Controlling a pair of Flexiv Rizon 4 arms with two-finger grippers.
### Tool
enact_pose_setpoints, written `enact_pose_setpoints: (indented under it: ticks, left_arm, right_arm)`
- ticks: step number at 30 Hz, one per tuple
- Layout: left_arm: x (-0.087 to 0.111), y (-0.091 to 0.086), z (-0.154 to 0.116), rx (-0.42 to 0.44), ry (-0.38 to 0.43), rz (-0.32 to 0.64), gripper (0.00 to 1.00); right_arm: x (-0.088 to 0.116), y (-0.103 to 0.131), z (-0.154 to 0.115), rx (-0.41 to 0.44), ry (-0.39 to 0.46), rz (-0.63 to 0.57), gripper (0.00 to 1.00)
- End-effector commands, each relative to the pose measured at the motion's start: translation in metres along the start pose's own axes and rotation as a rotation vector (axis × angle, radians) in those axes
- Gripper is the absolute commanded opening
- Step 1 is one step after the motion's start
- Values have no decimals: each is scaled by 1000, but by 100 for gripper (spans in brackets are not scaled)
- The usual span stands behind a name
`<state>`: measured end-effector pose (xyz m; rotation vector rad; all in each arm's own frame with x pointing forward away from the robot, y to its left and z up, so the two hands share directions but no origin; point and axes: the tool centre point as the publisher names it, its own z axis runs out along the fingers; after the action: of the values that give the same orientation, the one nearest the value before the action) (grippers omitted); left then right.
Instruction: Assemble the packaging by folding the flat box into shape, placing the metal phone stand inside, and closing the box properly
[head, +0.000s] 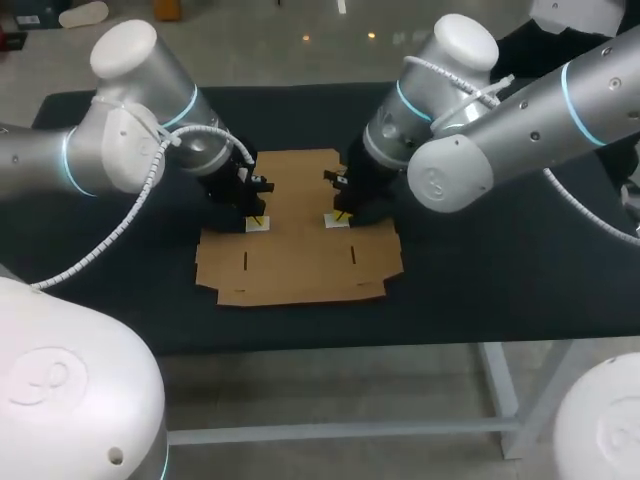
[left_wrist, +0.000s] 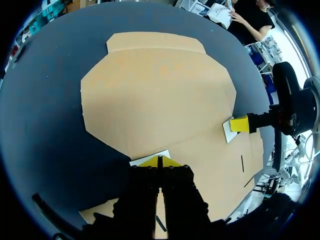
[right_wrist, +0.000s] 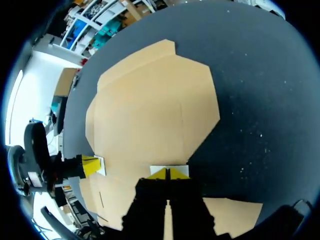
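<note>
The flat brown cardboard box (head: 300, 255) lies unfolded on the black table (head: 470, 260). My left gripper (head: 257, 219) is shut, its yellow tips down on a small white patch (head: 259, 226) at the cardboard's left edge. My right gripper (head: 341, 213) is also shut, its tips on a matching white patch (head: 336, 222) at the right edge. The left wrist view has its own closed tips (left_wrist: 160, 161) on the cardboard (left_wrist: 155, 95), with the other gripper (left_wrist: 239, 124) across the sheet. The right wrist view shows the same for its gripper (right_wrist: 169, 173). No phone stand is in view.
Two short slots (head: 245, 261) are cut in the near part of the sheet. Bare black table surrounds the cardboard on all sides, with the front edge (head: 330, 345) close below the sheet. Both arms stand over the sheet's far half.
</note>
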<state>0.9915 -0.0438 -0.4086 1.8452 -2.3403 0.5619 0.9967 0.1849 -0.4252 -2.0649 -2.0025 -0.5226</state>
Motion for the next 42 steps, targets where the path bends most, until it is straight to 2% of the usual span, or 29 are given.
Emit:
enact_pose_setpoints:
  ticks: [1,5,7,15,23,34,38,42]
  left_arm:
    - [2,-2,8,-7,-11,-4,0]
    - [2,1,0,8,-10,-11,0]
    - [1,2,-7,24,-7,-12,0]
    - [-11,2,-42,60,67,-39,0]
    - [-20,1,-66,57,118,-73,0]
    - [-23,10,-95,51,148,-115,0]
    - [-18,22,-107,59,147,-126,0]
    - [-12,38,-118,66,137,-136,0]
  right_arm:
    - [3,1,11,13,-16,4,0]
    - [0,0,-1,-11,37,1,0]
    - [-1,0,-12,-27,91,-11,0]
    - [-15,0,-47,-99,180,-4,0]
    - [-33,5,-63,-84,289,-18,0]
    - [-58,2,-95,-34,348,-33,0]
    - [-61,-5,-111,-32,355,-48,0]
    - [-61,-22,-131,-30,356,-63,0]
